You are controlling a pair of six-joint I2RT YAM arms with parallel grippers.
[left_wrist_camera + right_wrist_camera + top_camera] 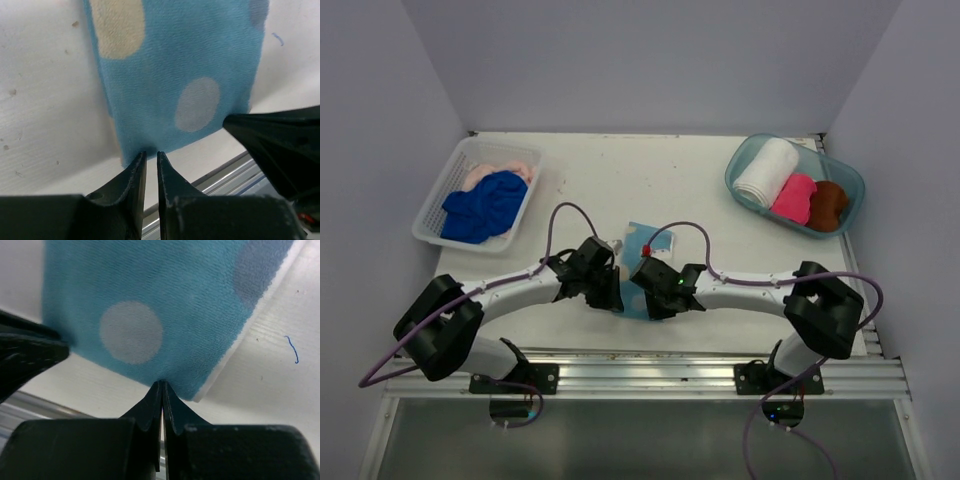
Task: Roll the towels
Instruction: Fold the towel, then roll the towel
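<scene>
Light blue towel [636, 240], dotted, lies flat on the table [620, 170] at the near edge, centre, between my two grippers. Right gripper [162, 384]: fingers pressed together, tips at the towel's near edge; can't tell if any cloth is nipped. Left gripper [151, 154]: fingers a thin slit apart at the towel's near left corner; pinching or not, can't tell. White towel [767, 172], rolled, plus hot pink towel [794, 198] and brown towel [828, 205] sit in the teal tub [732, 180], far right. Royal blue towel [483, 205] is bunched beside the peach towel [505, 172] in the white basket [440, 195], far left.
</scene>
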